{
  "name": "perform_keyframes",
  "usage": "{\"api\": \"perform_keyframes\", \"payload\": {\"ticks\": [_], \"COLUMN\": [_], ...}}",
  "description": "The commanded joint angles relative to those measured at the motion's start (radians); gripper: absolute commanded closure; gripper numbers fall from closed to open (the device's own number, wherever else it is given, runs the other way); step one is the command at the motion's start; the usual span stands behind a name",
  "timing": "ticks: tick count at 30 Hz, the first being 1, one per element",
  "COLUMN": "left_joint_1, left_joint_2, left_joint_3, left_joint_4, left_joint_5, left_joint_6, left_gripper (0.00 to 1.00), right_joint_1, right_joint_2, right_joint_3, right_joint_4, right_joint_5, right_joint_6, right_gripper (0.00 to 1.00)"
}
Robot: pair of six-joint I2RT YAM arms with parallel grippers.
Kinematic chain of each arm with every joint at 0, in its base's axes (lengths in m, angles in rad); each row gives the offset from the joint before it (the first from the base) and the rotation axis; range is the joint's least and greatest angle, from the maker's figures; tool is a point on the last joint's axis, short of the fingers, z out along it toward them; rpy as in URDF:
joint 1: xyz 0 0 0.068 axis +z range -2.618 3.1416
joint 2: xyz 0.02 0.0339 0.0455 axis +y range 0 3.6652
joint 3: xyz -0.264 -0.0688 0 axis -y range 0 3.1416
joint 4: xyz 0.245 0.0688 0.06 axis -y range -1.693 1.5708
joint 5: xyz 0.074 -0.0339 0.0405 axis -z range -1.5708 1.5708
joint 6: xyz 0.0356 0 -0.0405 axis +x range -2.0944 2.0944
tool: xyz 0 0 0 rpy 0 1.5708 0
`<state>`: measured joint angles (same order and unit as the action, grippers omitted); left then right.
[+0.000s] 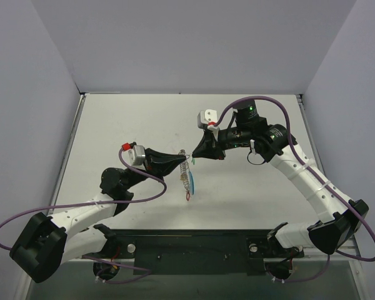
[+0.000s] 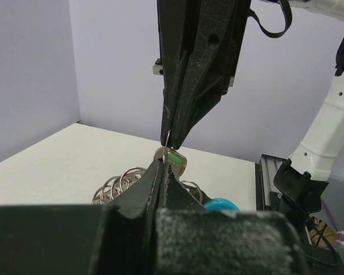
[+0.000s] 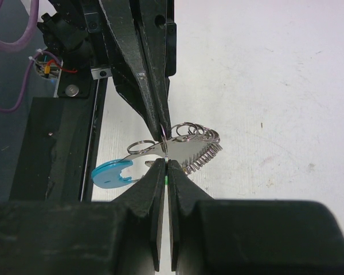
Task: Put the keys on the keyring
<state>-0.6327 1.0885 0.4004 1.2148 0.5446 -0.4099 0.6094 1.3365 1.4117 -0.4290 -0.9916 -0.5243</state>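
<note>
The left pincer (image 1: 180, 160) and right pincer (image 1: 191, 159) meet tip to tip above mid-worktop (image 1: 131, 125), both pinched shut. The left nips a thin wire loop of the keyring (image 1: 185, 169). The right's tips sit at the green key (image 2: 162, 153) — whether they grip it is unclear. The keyring's long axis runs from the tips toward the near edge — blue tag (image 1: 191, 182) partway along.
</note>
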Motion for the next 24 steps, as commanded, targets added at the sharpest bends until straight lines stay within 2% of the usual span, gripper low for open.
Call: {"api": "perform_keyframes", "payload": {"ticks": [1, 24], "left_joint_1": [0.004, 0.004], "left_joint_2": [-0.022, -0.035], "left_joint_3": [0.017, 0.014], "left_joint_4": [0.06, 0.048], "left_joint_5": [-0.017, -0.049], "left_joint_6": [-0.001, 0.011], "left_gripper": [1.0, 1.0], "right_joint_1": [0.001, 0.007], "right_joint_2": [-0.013, -0.011], "right_joint_3": [0.003, -0.007], "right_joint_4": [0.036, 0.053], "right_joint_5": [-0.028, -0.044], "right_joint_6": [0.004, 0.026], "right_gripper": [1.0, 1.0]}}
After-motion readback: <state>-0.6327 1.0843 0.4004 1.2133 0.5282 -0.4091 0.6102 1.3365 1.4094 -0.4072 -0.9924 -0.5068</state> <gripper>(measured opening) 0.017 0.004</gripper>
